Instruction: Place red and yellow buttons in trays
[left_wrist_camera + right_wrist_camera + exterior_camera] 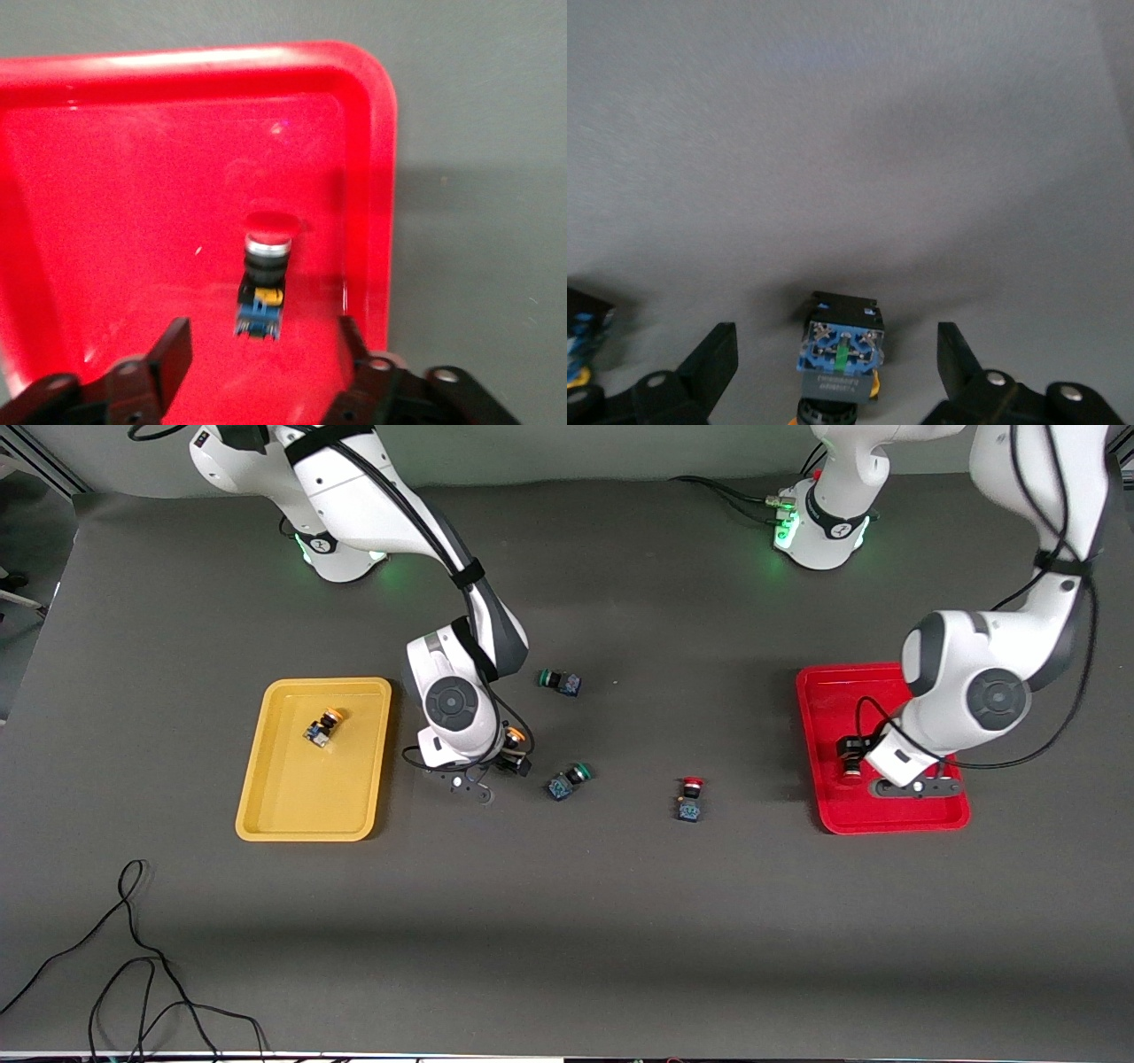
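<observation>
fingers: left gripper spread over red button in red tray | right gripper spread around yellow button

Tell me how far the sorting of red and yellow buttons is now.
Done: one yellow button lies in the yellow tray, one red button in the red tray under the open left gripper. In hand: open right gripper around second yellow button. Left: red button on the table.

A red-capped button lies on its side in the red tray, between the spread fingers of the left hand and touching neither. Just past the tray's rounded corner and rim beside the hand, grey bench shows.
</observation>
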### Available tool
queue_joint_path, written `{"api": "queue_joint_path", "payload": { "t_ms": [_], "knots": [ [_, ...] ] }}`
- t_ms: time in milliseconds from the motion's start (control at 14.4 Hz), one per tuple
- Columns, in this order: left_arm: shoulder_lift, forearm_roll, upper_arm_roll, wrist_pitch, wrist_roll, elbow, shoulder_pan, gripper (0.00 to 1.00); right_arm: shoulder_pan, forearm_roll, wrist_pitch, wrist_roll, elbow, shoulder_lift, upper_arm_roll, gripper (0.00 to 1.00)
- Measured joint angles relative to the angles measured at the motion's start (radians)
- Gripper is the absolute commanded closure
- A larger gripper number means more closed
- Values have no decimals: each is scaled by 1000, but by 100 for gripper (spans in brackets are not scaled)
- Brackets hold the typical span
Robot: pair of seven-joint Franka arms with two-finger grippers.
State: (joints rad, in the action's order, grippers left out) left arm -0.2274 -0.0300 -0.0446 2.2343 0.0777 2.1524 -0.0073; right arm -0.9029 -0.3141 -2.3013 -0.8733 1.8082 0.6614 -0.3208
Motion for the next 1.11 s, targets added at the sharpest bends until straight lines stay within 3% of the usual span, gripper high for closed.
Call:
{"api": "queue_joint_path", "payload": {
  "t_ms": [278,418,627,766,1114],
  "knots": [
    [89,4,-11,-170,-1,-95,-1,0,-4,0,-5,-1,5,14,0,66],
    [100,10,-28,-200,18,-140,-20,0,-7,-6,-6,-2,8,15,0,85],
    [84,13,-59,-191,144,-179,-124,0,-7,-14,-9,1,8,10,-6,87],
    [45,13,-70,-179,221,-229,-212,0,-6,-14,39,47,7,-13,-48,87],
    [-177,9,-70,-75,313,-389,-329,0,35,-16,254,520,19,-150,-363,87]
  ]
}}
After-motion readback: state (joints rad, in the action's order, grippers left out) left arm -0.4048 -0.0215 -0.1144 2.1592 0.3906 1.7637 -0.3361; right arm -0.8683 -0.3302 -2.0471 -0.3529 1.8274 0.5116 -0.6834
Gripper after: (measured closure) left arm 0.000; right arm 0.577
